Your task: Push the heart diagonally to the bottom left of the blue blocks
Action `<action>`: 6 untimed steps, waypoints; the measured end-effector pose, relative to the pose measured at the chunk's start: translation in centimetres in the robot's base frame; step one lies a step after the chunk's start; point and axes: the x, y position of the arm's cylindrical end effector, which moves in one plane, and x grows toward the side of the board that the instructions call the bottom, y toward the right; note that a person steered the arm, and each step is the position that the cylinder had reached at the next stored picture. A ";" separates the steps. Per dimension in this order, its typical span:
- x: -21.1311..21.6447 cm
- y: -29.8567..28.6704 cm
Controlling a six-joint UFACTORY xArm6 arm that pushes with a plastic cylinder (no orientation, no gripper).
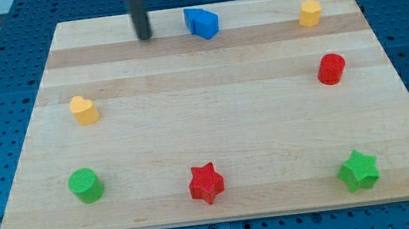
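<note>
A yellow heart lies near the board's left edge, a little above mid-height. Two blue blocks sit together as one cluster at the top centre of the board; their shapes are hard to tell apart. My tip rests on the board near the top edge, left of the blue blocks and well up and to the right of the heart. It touches no block.
A yellow hexagon-like block sits top right, a red cylinder at right. A green cylinder is bottom left, a red star bottom centre, a green star bottom right. The wooden board lies on a blue perforated table.
</note>
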 end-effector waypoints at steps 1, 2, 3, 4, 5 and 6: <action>2.9 -7.0; 6.4 -12.7; 9.0 -15.7; 17.2 -14.8; 18.0 -14.8; 21.4 -12.0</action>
